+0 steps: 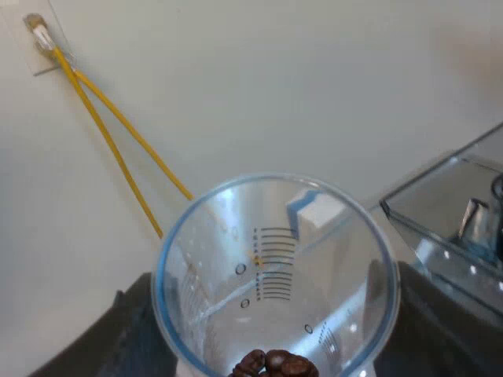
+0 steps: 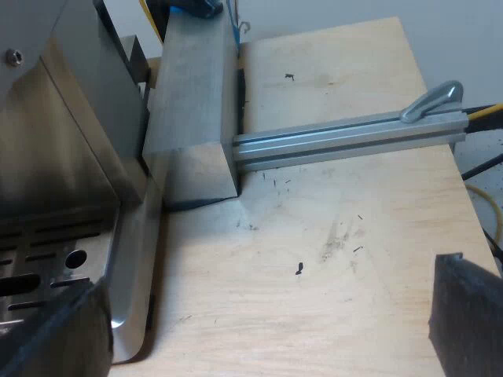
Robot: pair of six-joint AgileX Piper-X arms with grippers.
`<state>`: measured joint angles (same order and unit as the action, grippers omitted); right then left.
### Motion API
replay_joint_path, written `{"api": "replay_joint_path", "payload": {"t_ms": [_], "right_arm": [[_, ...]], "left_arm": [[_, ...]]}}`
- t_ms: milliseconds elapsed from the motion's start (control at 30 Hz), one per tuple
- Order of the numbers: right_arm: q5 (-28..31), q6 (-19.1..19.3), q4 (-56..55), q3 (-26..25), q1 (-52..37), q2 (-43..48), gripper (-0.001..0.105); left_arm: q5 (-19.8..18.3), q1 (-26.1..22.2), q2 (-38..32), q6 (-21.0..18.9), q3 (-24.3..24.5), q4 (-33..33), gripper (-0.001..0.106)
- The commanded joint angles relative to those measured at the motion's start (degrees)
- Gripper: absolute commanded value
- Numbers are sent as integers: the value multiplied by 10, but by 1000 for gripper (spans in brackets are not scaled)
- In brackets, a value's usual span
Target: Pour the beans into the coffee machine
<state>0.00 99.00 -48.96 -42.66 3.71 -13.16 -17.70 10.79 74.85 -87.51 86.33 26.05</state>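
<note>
Measuring glass (image 1: pixel 228 267), few beans (image 1: pixel 275 364) inside

The measuring glass (image 1: pixel 275 267) is held between the fingers of the left gripper (image 1: pixel 279 330), with coffee beans (image 1: pixel 273 364) lying in its bottom. The bean hopper (image 1: pixel 448 204) is seen just beside the glass's rim. The espresso machine (image 2: pixel 63 141) is set on the counter (image 2: pixel 330 259), a block (image 2: pixel 192 102) just beside it. A rail (image 2: pixel 346 135) is laid on the counter, its end touching the block. The right gripper (image 2: pixel 259 330) is poised over the counter, fingers spread wide.

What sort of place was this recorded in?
Likely a lab test bench rather than a kitchen: an espresso machine beside a bare plywood board and an aluminium rail, and the left claw holding a measuring glass of beans.
</note>
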Motion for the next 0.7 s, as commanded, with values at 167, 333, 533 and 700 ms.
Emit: {"api": "replay_joint_path", "payload": {"t_ms": [167,333,533,700], "right_arm": [[-3,1,3,-6,0,3,82],[-3,1,3,-6,0,3,82],[-3,1,3,-6,0,3,82],[-8,1,2,-6,0,3,82]], "left_arm": [[9,28,24,3,63,0,22],[19,58,51,20,102,20,22],[38,84,80,44,132,49,22],[46,84,83,65,132,55,22]]}}
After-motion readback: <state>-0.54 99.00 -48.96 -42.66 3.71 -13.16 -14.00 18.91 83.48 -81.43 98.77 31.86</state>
